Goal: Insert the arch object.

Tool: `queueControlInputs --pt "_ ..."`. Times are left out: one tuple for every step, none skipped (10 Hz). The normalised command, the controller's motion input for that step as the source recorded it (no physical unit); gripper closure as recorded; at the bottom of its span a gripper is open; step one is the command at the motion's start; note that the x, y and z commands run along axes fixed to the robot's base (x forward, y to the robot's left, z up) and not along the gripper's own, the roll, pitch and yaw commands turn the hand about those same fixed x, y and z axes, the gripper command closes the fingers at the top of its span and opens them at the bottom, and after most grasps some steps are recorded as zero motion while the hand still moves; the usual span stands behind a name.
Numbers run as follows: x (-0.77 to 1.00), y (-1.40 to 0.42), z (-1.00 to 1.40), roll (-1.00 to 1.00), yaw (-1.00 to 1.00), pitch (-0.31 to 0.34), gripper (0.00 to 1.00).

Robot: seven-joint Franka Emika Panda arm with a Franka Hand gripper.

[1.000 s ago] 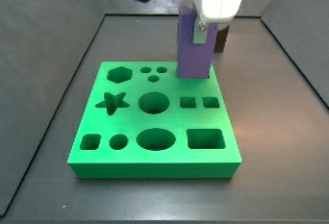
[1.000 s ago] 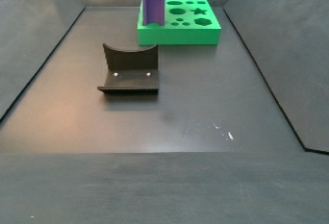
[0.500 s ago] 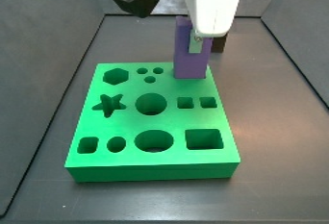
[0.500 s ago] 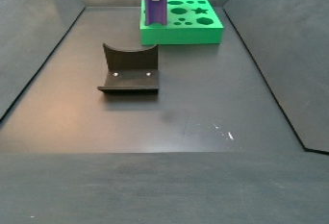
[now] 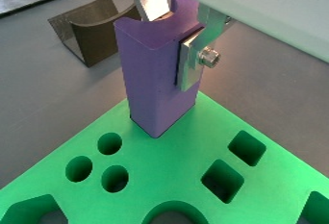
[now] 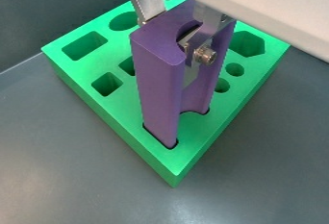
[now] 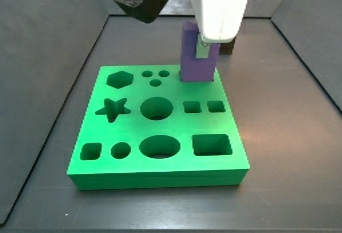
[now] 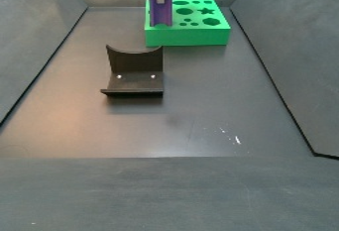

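Note:
A dark grey-brown arch-shaped fixture shows in both side views. My gripper (image 5: 174, 31) is shut on a tall purple bar (image 5: 161, 74) with a rounded groove down one face. One finger (image 6: 206, 43) sits in the groove and the other presses the opposite face. The bar (image 6: 161, 84) stands upright with its lower end in a hole near a corner of the green board (image 6: 62, 60). In one side view the bar (image 7: 198, 62) (image 8: 158, 5) stands at the board's (image 7: 134, 127) far edge under the white gripper body (image 7: 217, 17).
The board (image 8: 185, 35) has star, hexagon, round and square holes. The dark fixture (image 8: 133, 71) stands on the grey floor apart from the board and also shows in a wrist view (image 5: 96, 36). Grey walls enclose the floor.
The gripper and the purple bar have moved down, and the bar stands lower in the board than a second ago.

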Motion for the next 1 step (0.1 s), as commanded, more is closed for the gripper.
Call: queueControlInputs --pt "0.00 0.00 0.00 0.00 0.00 0.000 1.00"
